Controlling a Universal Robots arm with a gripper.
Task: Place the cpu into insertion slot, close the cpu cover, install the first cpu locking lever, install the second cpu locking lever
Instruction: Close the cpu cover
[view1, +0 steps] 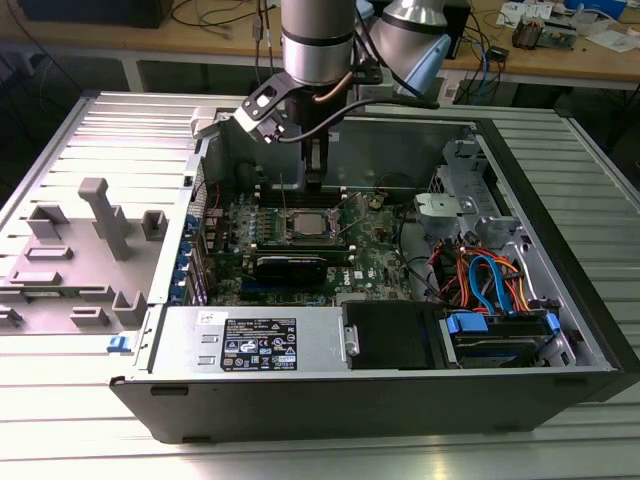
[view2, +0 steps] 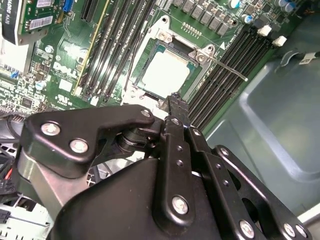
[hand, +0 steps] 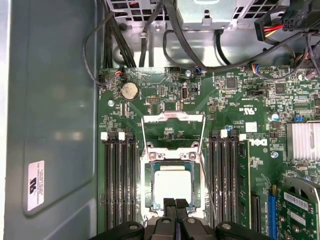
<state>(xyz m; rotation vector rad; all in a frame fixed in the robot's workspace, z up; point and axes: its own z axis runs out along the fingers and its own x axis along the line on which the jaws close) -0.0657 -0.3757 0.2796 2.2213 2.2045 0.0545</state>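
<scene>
Ribbed metal worktop (view1: 60, 400), open computer case (view1: 330, 405): cpu (hand: 172, 185) in insertion slot (hand: 172, 167), cpu cover (hand: 172, 156) raised open; gripper (hand: 175, 202) at slot's edge, jaws pressed together, memory slots (hand: 120, 185) flanking.

Arm (view1: 318, 40): silver-grey cylinder, dark band near its lower end, black bracket (view1: 262, 105) below. Gripper (view2: 175, 102): matte black linkage bars, silver screw heads (view2: 180, 204) at pivots, narrow black fingertips (hand: 170, 204).

Black claw (view2: 175, 101), tips together, just beside the silver cpu (view2: 167, 75)
</scene>
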